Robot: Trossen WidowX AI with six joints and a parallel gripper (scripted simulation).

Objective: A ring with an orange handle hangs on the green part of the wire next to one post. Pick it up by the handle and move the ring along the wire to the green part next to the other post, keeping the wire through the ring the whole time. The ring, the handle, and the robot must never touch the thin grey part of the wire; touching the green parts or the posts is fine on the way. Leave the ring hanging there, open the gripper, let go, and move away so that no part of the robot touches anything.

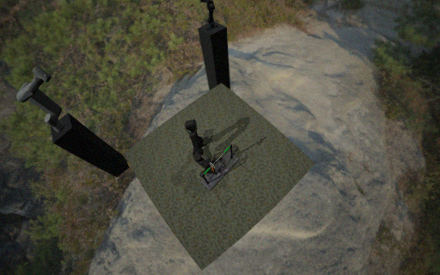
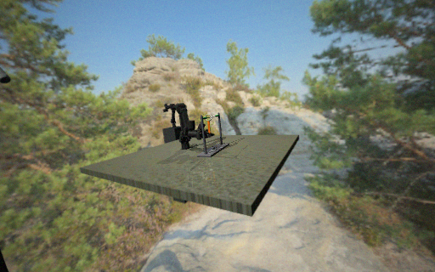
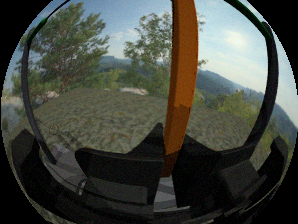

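Claw: The claw (image 1: 213, 170) (image 2: 210, 134) (image 3: 162, 127) was pinching the orange handle (image 1: 213, 168) (image 2: 209, 127) (image 3: 184, 70), with one dark finger on either side of its lower end.
Handle: It stood nearly upright above the fingers, leaning slightly in the wrist view.
Ring: The pale ring (image 1: 211, 165) (image 2: 208, 120) was at the handle's top, around the wire, near the inner end of the green part beside the lower-left post of the top view. Its exact clearance from the grey part was too small to tell.
Wire: The wire (image 1: 228, 149) (image 2: 215, 116) (image 3: 247, 11) ran between the post tops, green at both ends and thin and grey between.
Near post: The near post (image 1: 205, 177) (image 2: 204, 137) was the closer of the two to the ring.
Far post: The far post (image 1: 231, 150) (image 2: 220, 129) stood at the other end, well apart from the ring.
Base: Both posts rose from a long grey base (image 1: 210, 185) (image 2: 206, 155) lying on the bench (image 1: 258, 180) (image 2: 191, 178) (image 3: 100, 115).
Arm: The black arm (image 1: 196, 143) (image 2: 183, 121) was bent, its forward end reaching to the handle below the wire.
Surroundings: Two tall black pillars (image 1: 215, 51) (image 1: 86, 146) stood beside the bench.
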